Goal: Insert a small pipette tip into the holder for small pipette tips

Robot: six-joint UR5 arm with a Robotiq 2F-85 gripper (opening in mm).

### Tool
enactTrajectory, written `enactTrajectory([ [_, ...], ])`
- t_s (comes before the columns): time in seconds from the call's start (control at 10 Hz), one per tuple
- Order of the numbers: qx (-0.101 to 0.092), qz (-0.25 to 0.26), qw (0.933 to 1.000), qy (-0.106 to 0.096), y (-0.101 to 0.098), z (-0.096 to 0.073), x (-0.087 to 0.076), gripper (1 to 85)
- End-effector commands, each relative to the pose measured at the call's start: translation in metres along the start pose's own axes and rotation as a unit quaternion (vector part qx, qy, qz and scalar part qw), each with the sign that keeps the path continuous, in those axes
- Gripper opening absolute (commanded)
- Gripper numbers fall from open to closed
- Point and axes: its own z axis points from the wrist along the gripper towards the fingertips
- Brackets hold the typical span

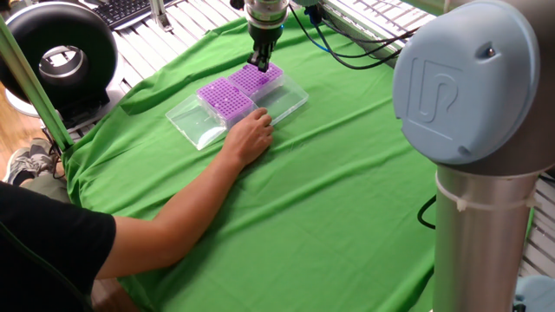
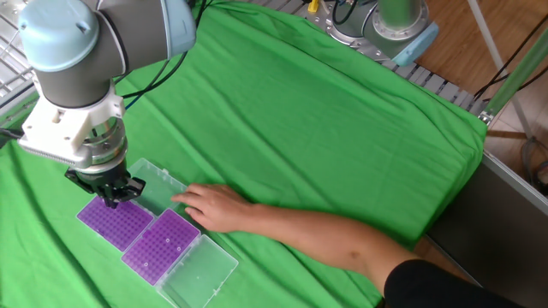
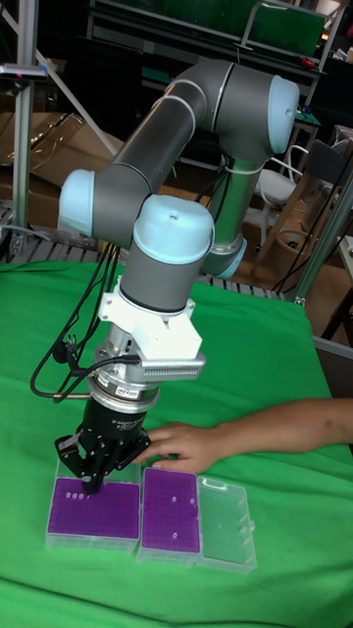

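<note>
We find the black two-finger gripper (image 3: pixel 90 478) poised directly over the square purple rack in its clear box (image 3: pixel 96 507) on the green cloth (image 2: pixel 325 120) — insertion stage, we judge. Fingers closed; any tip held: cannot tell. Next — a straight descent into one hole.

Robot hand (image 2: pixel 111 198) low over the far purple holder (image 2: pixel 115 222), person's hand (image 2: pixel 211 206) beside the boxes.
</note>
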Motion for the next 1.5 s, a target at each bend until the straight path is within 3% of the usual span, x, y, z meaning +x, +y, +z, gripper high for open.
enactTrajectory([
  [0.0,-0.006,-0.031,0.9995,0.000,-0.001,0.000,0.003,21.0],
  [0.3,-0.006,-0.038,0.9993,0.001,-0.001,-0.001,0.003,27.7],
  [0.5,-0.012,-0.010,0.9998,0.011,0.011,-0.008,-0.002,27.7],
  [0.7,-0.034,0.031,0.9987,0.023,0.041,-0.017,-0.017,27.7],
  [1.0,-0.036,0.086,0.9949,0.039,0.094,-0.017,-0.040,26.3],
  [1.4,-0.060,0.134,0.9880,0.048,0.137,-0.014,-0.046,25.3],
])
